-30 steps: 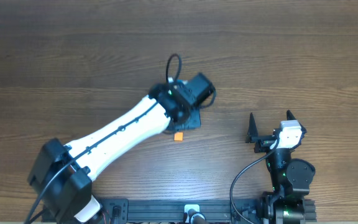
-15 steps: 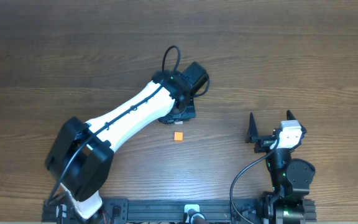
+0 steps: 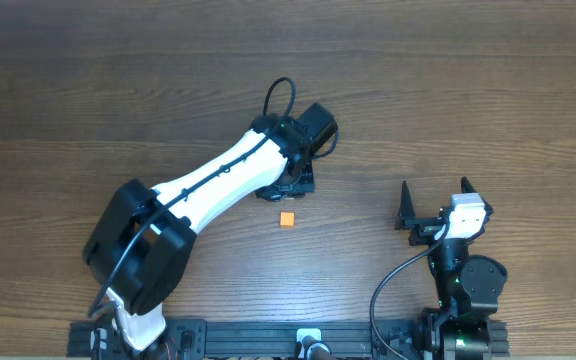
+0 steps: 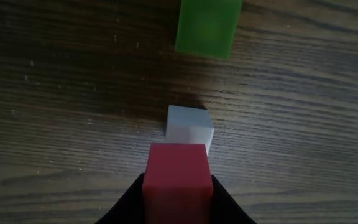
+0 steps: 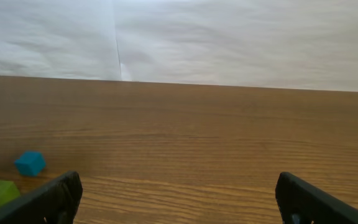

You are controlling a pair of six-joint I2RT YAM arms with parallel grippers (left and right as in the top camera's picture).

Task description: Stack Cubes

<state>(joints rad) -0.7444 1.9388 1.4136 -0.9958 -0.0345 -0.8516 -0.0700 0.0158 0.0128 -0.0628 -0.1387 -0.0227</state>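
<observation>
red cube (image 4: 178, 180) is clenched in the left tool (image 4: 178, 208) and held close by the grey cube (image 4: 190, 127), likely so it can be set on top. green cube (image 4: 208, 25) is seen just past the grey cube. right tool (image 3: 436, 205) is spread wide, well away from the grey cube, with nothing in it.
</observation>
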